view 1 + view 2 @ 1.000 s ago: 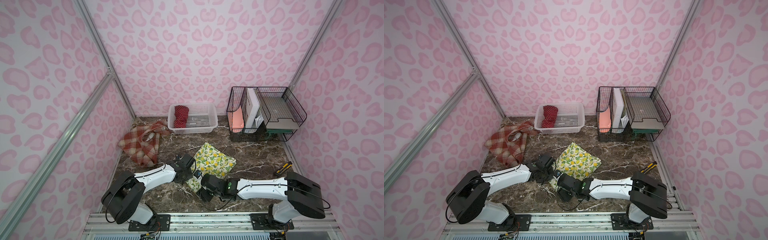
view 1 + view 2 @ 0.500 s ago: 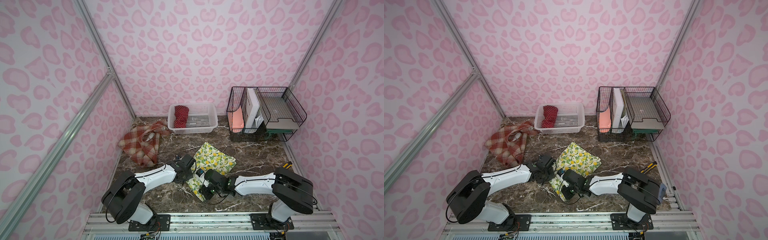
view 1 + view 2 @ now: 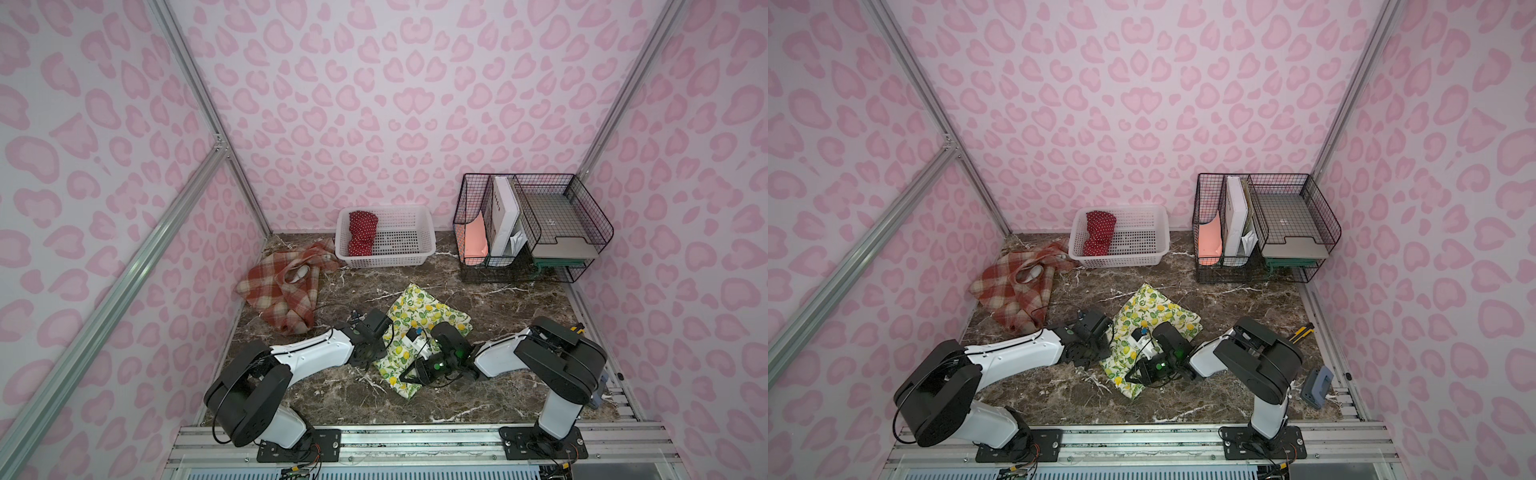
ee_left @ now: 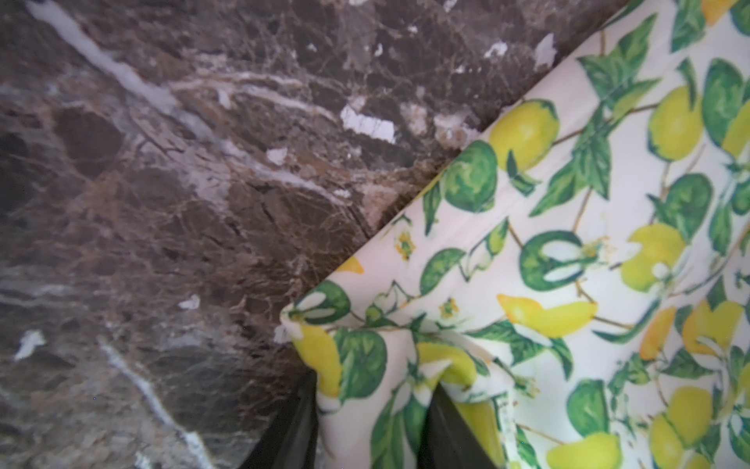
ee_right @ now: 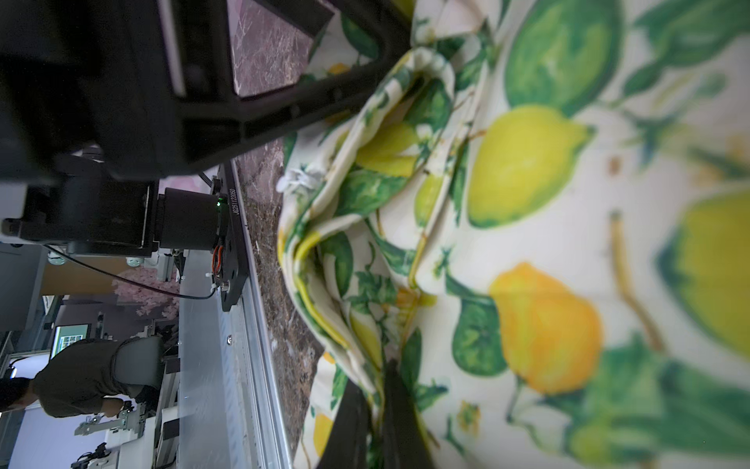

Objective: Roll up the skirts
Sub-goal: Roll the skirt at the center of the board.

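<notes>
A: We find the lemon skirt (image 3: 428,309) lying mid-surface, partly folded, its near end bunched between the left arm (image 3: 311,353) and the right arm (image 3: 498,357).

B: Agreed. The right jaws are closed tight on a fold at that near edge. In the right wrist view we see cloth pinched between the two fingers (image 5: 353,430).

A: On the left jaws, the fingers (image 4: 286,436) stand part-way apart at the skirt's left hem, with a loose fold lying between them. Whether they press it, we cannot tell.

B: Noted. The rest of the skirt spreads flat toward the back on the dark marble surface (image 3: 498,299).

A: The plaid skirt (image 3: 278,291) lies crumpled at the back left, its near end close to the left arm, its far end just beside the white basket (image 3: 386,260).

B: The polka-dot skirt (image 3: 362,232) sits bunched in the basket's left end. A black wire rack (image 3: 469,216) stands at the back right, holding folders.
</notes>
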Robot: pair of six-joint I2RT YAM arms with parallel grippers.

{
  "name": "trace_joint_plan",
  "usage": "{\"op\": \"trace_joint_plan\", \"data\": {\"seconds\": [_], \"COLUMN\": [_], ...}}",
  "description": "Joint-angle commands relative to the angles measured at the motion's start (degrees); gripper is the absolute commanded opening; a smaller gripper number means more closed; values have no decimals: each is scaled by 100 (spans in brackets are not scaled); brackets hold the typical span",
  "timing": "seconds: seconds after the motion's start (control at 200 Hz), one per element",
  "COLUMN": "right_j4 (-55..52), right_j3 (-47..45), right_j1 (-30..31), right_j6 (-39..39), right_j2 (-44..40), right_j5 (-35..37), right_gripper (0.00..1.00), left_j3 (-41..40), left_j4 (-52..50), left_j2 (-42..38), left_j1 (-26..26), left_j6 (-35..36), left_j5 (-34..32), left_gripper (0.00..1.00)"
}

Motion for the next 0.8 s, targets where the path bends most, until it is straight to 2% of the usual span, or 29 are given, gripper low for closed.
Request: {"op": "trace_joint_plan", "data": {"seconds": [0.0,0.115,0.19,0.24,0.28,0.325,0.39,0.445,0.52,0.7,0.795], "right_j4": [-773,-548,-425,-471,-595,-737,-1022,-1454,-2196,-3284,-3992], "right_j3": [-68,-128,-117,-76,-20,27,66,123,297,507,717], "right_j1": [-109,-284,-330,-322,-323,-329,-314,-269,-131,323,738], "right_j6": [-26,67,139,131,107,58,-35,-168,-375,-547,-506], "right_j2": [47,97,154,190,233,249,199,86,-172,-1066,-1610], "right_j5": [223,-71,-215,-257,-250,-213,-71,276,940,2178,3376], "right_gripper": [0,0,0,0,0,9,28,41,49,55,57], "left_j3": [-162,-357,-455,-456,-420,-356,-218,-79,61,210,263], "left_j4": [-406,-273,-119,-31,0,-4,-105,-299,-512,-1069,-1268], "left_j2": [34,71,174,258,317,349,310,238,88,-127,-177], "left_j1": [2,-43,-87,-126,-147,-195,-268,-336,-380,-432,-442], "left_j6": [70,89,77,76,67,46,58,71,124,139,136], "left_j5": [116,160,166,133,95,-6,-214,-396,-533,-703,-683], "left_gripper": [43,43,39,28,14,0,0,0,0,0,0]}}
